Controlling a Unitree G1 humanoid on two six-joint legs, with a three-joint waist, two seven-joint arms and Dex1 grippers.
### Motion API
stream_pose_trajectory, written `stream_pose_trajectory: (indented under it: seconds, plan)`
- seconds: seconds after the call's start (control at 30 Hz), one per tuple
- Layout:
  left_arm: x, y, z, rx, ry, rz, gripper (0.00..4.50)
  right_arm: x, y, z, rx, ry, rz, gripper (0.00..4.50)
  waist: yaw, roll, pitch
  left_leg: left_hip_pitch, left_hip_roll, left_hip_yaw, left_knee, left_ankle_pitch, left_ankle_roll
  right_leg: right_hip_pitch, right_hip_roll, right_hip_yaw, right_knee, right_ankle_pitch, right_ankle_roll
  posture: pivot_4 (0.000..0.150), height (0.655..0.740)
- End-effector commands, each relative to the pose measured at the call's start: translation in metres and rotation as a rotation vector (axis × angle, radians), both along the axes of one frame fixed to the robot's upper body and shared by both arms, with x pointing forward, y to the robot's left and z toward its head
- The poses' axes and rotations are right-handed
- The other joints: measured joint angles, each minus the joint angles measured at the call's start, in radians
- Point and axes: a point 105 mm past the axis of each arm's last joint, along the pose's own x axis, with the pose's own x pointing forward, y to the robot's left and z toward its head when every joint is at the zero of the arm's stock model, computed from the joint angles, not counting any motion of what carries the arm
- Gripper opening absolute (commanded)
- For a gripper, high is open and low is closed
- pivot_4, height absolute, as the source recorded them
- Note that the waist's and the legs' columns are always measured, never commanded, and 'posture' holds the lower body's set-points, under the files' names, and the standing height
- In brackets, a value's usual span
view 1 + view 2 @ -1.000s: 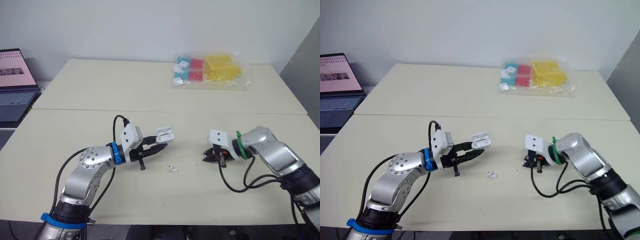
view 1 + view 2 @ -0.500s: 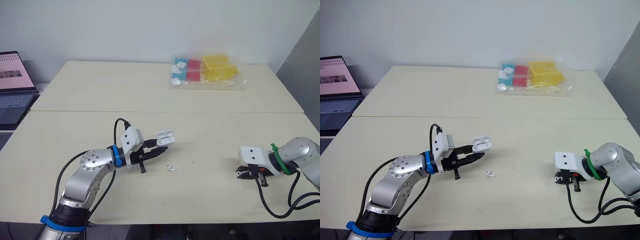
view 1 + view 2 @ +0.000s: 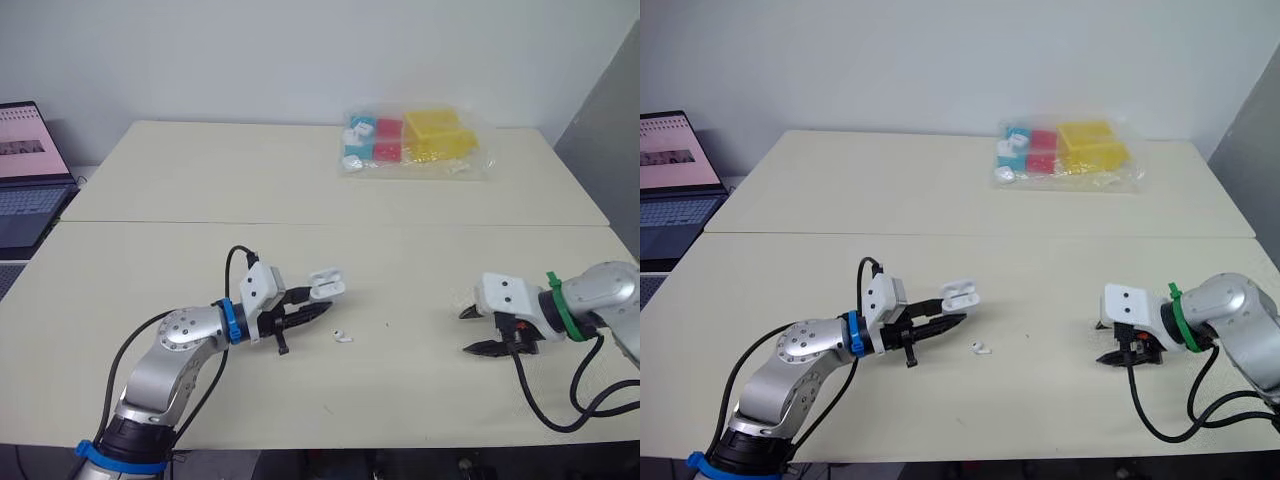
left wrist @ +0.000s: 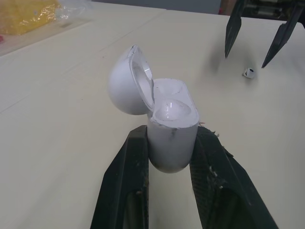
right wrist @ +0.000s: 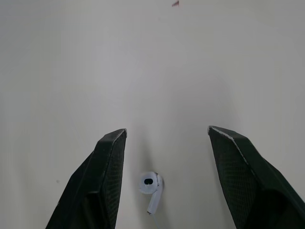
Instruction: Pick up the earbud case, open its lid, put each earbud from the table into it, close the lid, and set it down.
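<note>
My left gripper point(image 3: 318, 309) is shut on the white earbud case point(image 3: 327, 284) and holds it just above the table, left of centre. The case's lid point(image 4: 125, 82) stands open, and one slot point(image 4: 171, 109) shows a rounded white shape. One white earbud point(image 3: 343, 337) lies on the table just right of that gripper's tips. At the right, my right gripper point(image 3: 466, 332) is open and low over the table. A second earbud point(image 5: 151, 185) lies on the table between its two fingers point(image 5: 110, 167), touching neither.
A clear plastic bag point(image 3: 410, 140) of blue, red and yellow boxes lies at the back of the table. A laptop point(image 3: 25, 170) stands off the far left. A tiny red speck point(image 3: 388, 323) marks the table between the grippers.
My right gripper pulled back from the table's middle toward the right while shut, then opened. The left gripper keeps the open case in nearly the same spot.
</note>
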Motion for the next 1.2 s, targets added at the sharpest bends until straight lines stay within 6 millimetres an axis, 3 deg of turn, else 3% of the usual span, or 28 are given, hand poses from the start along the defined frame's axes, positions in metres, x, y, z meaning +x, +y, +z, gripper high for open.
stream_pose_trajectory:
  seconds: [0.03, 0.23, 0.4, 0.87, 0.97, 1.13, 1.2]
  plan:
    - [-0.004, -0.002, 0.010, -0.017, -0.044, -0.004, 0.80, -0.008, 0.005, 0.005, -0.042, 0.008, -0.051, 2.83, 0.000, 0.000, 0.000, 0.000, 0.000, 0.000, 0.000, 0.000, 0.000, 0.000, 0.000, 0.000, 0.000, 0.000, 0.000, 0.150, 0.7400]
    - [-0.006, -0.006, 0.008, -0.021, -0.044, -0.007, 0.80, -0.011, -0.004, -0.011, -0.158, 0.013, -0.050, 2.83, 0.000, 0.000, 0.000, 0.000, -0.001, 0.001, 0.000, 0.000, 0.000, 0.000, -0.001, 0.000, 0.000, 0.000, 0.000, 0.150, 0.7400]
    - [-0.007, -0.009, 0.007, -0.028, -0.044, -0.004, 0.80, 0.000, -0.012, -0.024, -0.221, -0.009, -0.048, 2.83, -0.001, 0.000, 0.000, 0.000, -0.001, 0.001, 0.000, 0.000, 0.000, 0.000, -0.001, 0.000, -0.001, 0.000, 0.000, 0.150, 0.7400]
    - [-0.009, -0.012, 0.007, -0.040, -0.045, 0.011, 0.80, 0.004, -0.015, -0.038, -0.223, 0.032, -0.045, 2.83, -0.001, 0.000, 0.000, 0.000, -0.001, 0.000, 0.000, 0.000, 0.000, 0.000, 0.000, 0.000, 0.000, 0.000, 0.000, 0.150, 0.7400]
    - [-0.008, -0.013, 0.007, -0.041, -0.045, 0.013, 0.80, 0.005, -0.016, -0.039, -0.224, 0.031, -0.042, 2.26, -0.001, 0.000, 0.000, 0.000, -0.001, 0.000, 0.000, 0.000, 0.000, 0.000, 0.000, 0.000, 0.000, 0.000, 0.000, 0.150, 0.7400]
    - [-0.008, -0.015, 0.007, -0.044, -0.045, 0.010, 0.80, 0.006, -0.011, -0.040, -0.214, 0.024, -0.042, 0.46, -0.001, 0.000, 0.000, 0.001, -0.001, 0.001, 0.001, 0.000, 0.000, 0.000, 0.000, 0.000, 0.000, 0.000, 0.000, 0.150, 0.7400]
    - [-0.008, -0.015, 0.007, -0.044, -0.045, 0.011, 0.80, 0.006, -0.010, -0.040, -0.216, 0.024, -0.040, 0.43, -0.001, -0.001, 0.000, 0.001, -0.001, 0.001, 0.001, 0.000, 0.000, 0.000, 0.001, 0.000, 0.000, 0.000, 0.000, 0.150, 0.7400]
